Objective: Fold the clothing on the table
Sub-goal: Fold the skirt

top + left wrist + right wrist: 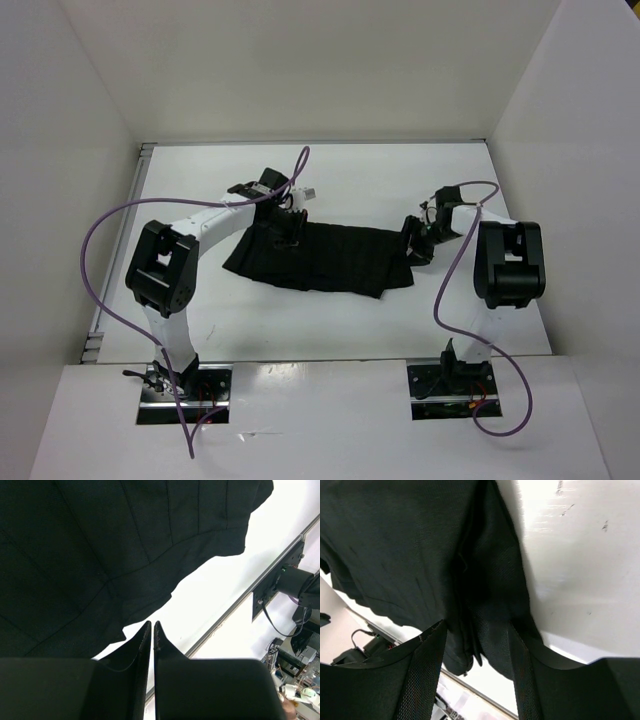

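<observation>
Lying midway on the flat white table [330, 320], the black pleated fabric skirt [320, 258] looks light and limp, and is probably best pinched at its hem corners. The left gripper [151, 627] is pressed together beside its edge, while the right gripper [476, 625] has its fingers apart astride a fold.

Top cam: left gripper [290, 230] covers the skirt [320, 258] far edge at 11 o'clock. Right gripper [417, 243] tips merge w/ black cloth at 3 o'clock. Both wrist cams: skirt cut off from 9 to 12 o'clock. Left-wrist cam: clutter [295, 680] at 4 o'clock too blurred to ID; unclear whether closed tips pinch cloth.
</observation>
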Robot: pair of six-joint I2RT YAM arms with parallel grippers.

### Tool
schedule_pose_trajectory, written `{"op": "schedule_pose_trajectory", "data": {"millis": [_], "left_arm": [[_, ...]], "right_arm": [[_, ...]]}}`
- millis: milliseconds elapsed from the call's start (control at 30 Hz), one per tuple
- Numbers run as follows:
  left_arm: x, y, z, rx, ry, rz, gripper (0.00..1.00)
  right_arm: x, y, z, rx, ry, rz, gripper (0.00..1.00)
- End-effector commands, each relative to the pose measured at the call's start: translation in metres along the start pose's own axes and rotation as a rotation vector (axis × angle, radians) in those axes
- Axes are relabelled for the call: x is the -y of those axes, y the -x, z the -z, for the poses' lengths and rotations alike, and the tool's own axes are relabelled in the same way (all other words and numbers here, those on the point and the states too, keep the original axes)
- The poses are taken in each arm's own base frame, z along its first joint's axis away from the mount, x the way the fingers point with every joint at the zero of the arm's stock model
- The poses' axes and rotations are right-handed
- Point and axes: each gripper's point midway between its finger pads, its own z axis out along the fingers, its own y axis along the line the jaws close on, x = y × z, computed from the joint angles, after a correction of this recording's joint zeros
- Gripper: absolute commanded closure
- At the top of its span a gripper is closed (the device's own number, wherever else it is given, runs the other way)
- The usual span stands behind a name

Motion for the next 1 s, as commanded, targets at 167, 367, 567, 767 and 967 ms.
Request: {"op": "schedule_pose_trajectory", "data": {"millis": [167,367,567,767,967], "left_arm": [[-0.001,-0.006,-0.005,-0.021,-0.016,0.000,0.90],[-0.001,-0.005,-0.006,-0.014,-0.018,-0.006,0.90],[-0.001,-0.006,-0.005,-0.021,-0.016,0.000,0.90],[-0.002,-0.009,-0.002,-0.027,-0.004,-0.003,0.90],[0.001,-0.007,0.003,-0.010,0.001,-0.014,0.88]], "right_arm": [[0.011,0.004,-0.005,0.028,-0.078,0.007,0.42],[-0.007,0.025,0.022,0.130,-0.087,0.048,0.42],[0.002,0.039,0.039,0.191,-0.197,0.072,0.41],[0.020,0.034,0.024,0.163,-0.173,0.043,0.41],[0.019,0.034,0.017,0.136,-0.116,0.031,0.41]]}}
